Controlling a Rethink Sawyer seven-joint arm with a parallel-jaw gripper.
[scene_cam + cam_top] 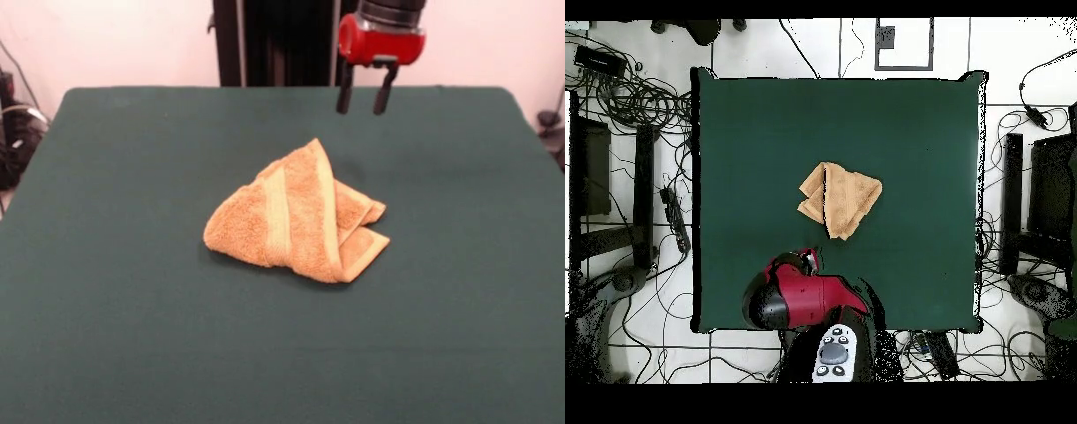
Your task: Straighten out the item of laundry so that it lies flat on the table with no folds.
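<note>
The orange-tan terry towel [296,218] lies folded over itself near the middle of the dark green table [132,291], in a rough triangle with its paler yellowish bands showing on top. It also shows in the overhead view [839,198]. No white label shows. My gripper [363,90] hangs above the table's far side, behind and to the right of the towel and well apart from it. Its two black fingers [344,91] stand apart and hold nothing. In the overhead view the red arm head [787,296] hides the fingers.
Cables and equipment [635,120] lie on the floor round the table. The black pedestal column [274,40] rises behind the table's far edge. Bare green cloth surrounds the towel on every side.
</note>
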